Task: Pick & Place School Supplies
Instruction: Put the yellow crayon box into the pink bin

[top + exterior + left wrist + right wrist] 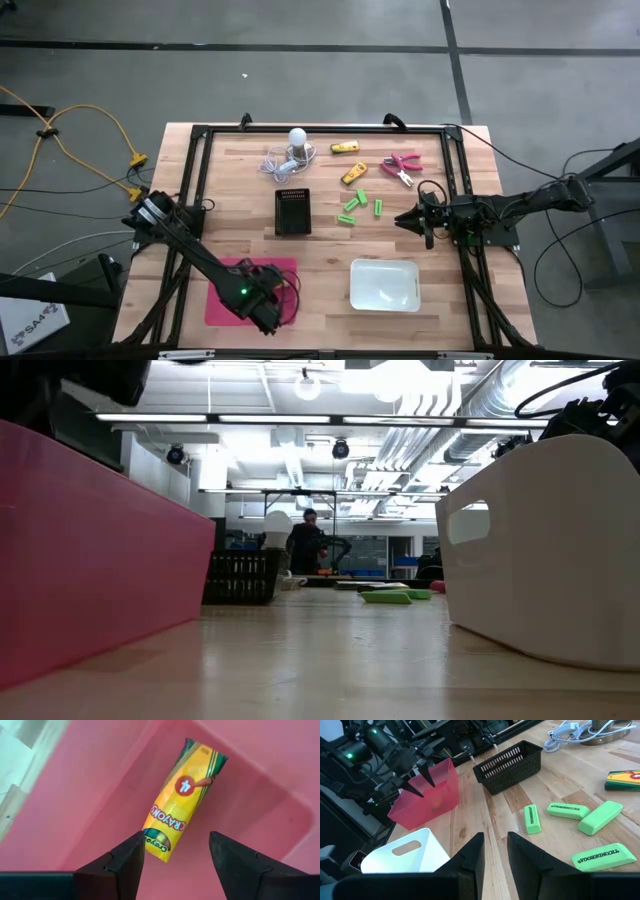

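From above, the left gripper hangs over the pink bin at seven o'clock on the table. The right gripper waits at three o'clock, pointing toward the green erasers. Two crayon boxes and the pink-handled pliers lie toward one o'clock, the white bin at five.

At table height, the pink and white bin walls frame the distant erasers.

The left wrist view shows the fingers spread, holding nothing; a crayon box lies free on the bin floor between and beyond them, apparently just released where it belongs.

The right wrist view shows its fingers nearly together and empty, probably awaiting their turn.
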Motion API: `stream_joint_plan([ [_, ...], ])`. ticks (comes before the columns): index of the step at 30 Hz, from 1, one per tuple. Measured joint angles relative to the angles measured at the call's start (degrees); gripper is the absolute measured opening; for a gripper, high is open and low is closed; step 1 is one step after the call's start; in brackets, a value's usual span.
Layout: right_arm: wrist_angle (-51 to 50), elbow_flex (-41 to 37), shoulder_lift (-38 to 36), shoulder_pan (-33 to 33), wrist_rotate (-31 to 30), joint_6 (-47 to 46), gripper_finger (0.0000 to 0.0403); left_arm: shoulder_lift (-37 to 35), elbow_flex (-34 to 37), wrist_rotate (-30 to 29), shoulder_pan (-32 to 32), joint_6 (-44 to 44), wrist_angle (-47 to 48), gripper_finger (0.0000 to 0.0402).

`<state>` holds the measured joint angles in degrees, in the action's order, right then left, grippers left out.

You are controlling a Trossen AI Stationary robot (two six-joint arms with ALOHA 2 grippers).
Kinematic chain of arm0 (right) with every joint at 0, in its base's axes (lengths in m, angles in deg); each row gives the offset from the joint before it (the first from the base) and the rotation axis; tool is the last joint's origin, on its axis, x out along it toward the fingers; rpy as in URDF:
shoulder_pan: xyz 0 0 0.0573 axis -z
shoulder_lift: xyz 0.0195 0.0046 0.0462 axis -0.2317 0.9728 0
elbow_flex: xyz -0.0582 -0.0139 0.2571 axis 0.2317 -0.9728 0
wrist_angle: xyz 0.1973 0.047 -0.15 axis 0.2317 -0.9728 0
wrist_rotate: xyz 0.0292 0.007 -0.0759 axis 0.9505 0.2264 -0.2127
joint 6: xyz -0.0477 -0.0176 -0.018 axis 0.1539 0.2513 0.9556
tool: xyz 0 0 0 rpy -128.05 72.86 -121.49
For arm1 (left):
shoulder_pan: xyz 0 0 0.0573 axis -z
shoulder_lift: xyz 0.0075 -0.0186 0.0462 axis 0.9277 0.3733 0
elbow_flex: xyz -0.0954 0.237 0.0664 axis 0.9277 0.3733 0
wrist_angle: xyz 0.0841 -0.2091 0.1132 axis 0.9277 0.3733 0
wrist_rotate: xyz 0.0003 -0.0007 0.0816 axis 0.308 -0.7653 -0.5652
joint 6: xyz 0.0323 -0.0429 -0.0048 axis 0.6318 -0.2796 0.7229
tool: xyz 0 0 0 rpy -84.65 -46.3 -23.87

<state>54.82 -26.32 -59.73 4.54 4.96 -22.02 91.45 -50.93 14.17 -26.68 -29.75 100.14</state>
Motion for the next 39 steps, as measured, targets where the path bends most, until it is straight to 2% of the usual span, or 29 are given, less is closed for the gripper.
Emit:
stream_joint_plan([
  [9,0.0,-0.02,0.02,0.0,0.0,-0.02,0.0072,-4.24,0.0,-2.05,-0.57,2.52,0.32,0.0215],
  [23,0.0,0.0,0.01,-0.01,0.0,0.0,0.0072,-8.49,-0.02,-1.97,-12.79,17.88,-3.24,0.0214],
  [29,0.0,-0.01,0.01,-0.01,0.0,-0.01,0.0072,-8.49,-0.02,-0.26,-19.14,26.66,-5.92,0.0214],
  [39,0.0,0.0,0.02,-0.01,0.0,-0.01,0.0072,-8.49,-0.02,-0.13,-27.29,47.21,-19.1,0.0214],
])
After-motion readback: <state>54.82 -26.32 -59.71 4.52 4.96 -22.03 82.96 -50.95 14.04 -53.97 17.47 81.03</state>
